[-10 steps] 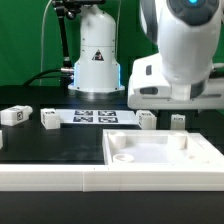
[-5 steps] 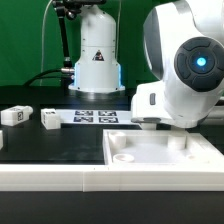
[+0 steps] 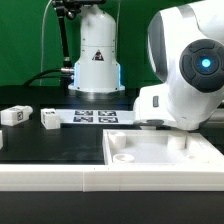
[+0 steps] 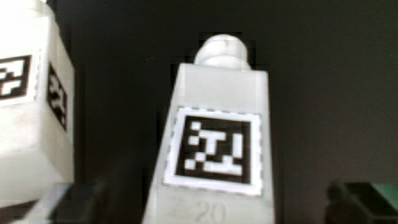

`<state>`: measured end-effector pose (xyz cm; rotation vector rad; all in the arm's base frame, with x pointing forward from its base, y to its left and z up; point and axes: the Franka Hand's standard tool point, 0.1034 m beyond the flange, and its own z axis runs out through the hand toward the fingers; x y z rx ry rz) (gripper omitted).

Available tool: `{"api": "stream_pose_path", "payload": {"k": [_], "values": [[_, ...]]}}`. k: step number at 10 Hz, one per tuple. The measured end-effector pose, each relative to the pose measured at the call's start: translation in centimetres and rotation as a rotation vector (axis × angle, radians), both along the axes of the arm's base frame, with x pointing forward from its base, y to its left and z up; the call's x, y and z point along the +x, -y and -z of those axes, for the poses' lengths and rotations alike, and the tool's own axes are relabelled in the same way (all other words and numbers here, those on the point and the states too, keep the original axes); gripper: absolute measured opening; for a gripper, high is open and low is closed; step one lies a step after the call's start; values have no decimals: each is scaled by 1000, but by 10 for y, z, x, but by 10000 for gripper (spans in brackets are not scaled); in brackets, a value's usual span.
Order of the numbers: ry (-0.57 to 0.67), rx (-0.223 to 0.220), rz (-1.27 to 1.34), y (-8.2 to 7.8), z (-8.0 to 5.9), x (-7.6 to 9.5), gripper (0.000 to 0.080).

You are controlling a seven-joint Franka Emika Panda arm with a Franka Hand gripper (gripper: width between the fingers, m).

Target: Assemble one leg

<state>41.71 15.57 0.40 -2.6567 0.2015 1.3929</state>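
Nearest in the exterior view, a wide white tabletop [image 3: 160, 150] lies on a black table [image 3: 50, 145]. Just behind its far edge, on the exterior view's right, the robot's bulky white arm [image 3: 190, 80] leans low and hides what it reaches for.

The wrist view shows that target. The leg [image 4: 217, 120], a small white post with a rounded peg at 1 end, sits inside the gripper [image 4: 222, 200]. The gripper's 2 dark fingers [image 4: 75, 205] are spread, 1 on each side of the post, and neither visibly presses it. A second leg [image 4: 27, 100] lies just beside.

The step in hand looks like the grasp. To do it well, the arm should centre the post between the fingers and close on its plain sides. It should also stay clear of the neighbouring post so that nothing shifts.

Farther back, on the exterior view's left, 2 more legs [image 3: 15, 115] [image 3: 48, 119] rest apart from the others. The marker board [image 3: 95, 116] lies beyond them, before the arm's white base [image 3: 97, 55].

For markings, the leg carries a black-and-white square tag [image 4: 217, 148], and faint marks beneath it seem to include the number 20. The base bears a black warning triangle [image 3: 97, 56]. No brand name or words can be read.
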Motion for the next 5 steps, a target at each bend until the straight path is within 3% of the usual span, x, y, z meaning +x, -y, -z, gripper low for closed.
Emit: {"api": "stream_pose_path", "payload": {"k": [1,2,3,5], "values": [[0,0,0,0,0,0,554],[0,0,0,0,0,0,358],[-1,0,0,0,0,0,291],[-1,0,0,0,0,0,291]]}}
